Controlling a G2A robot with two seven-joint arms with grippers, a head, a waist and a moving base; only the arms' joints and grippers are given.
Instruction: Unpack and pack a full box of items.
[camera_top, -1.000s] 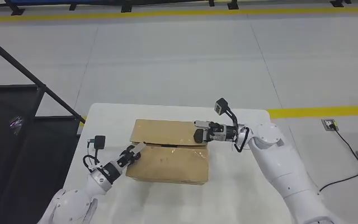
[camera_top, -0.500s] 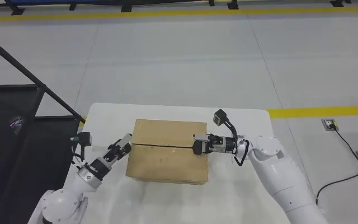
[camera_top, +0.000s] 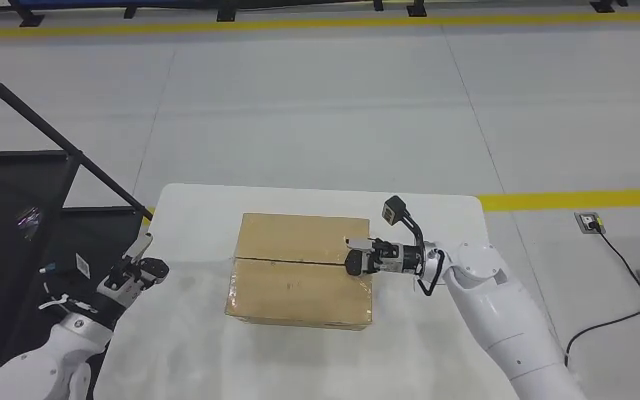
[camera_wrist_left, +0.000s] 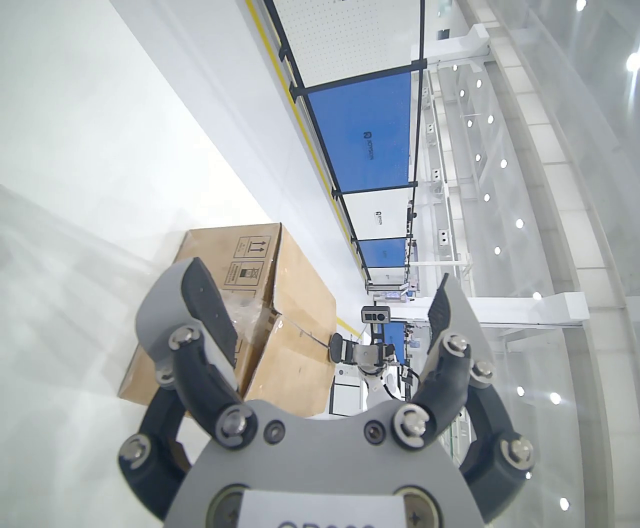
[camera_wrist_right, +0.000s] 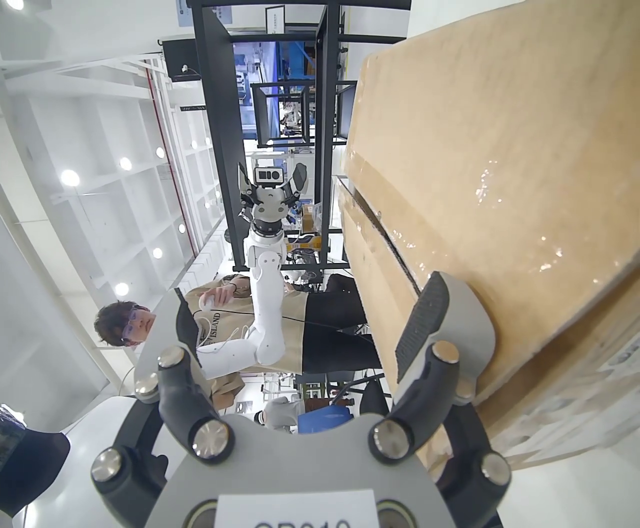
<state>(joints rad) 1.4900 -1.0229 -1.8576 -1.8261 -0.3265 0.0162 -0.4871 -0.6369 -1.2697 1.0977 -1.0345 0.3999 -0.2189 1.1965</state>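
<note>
Plainly, right claw (camera_top: 351, 262), spread apart, sits against the box (camera_top: 300, 292); left claw (camera_wrist_left: 322, 282), apart, well away.

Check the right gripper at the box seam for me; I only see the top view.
Observer: Right wrist view: the right gripper is open, the back of one of its fingers against the box top beside the seam.
Operator: Report the left gripper.
Observer: Left wrist view: it is open and empty, apart from the box, facing its end.
Operator: Describe that end.
Observer: Crumpled clear tape sits at the flap seam there.
</note>
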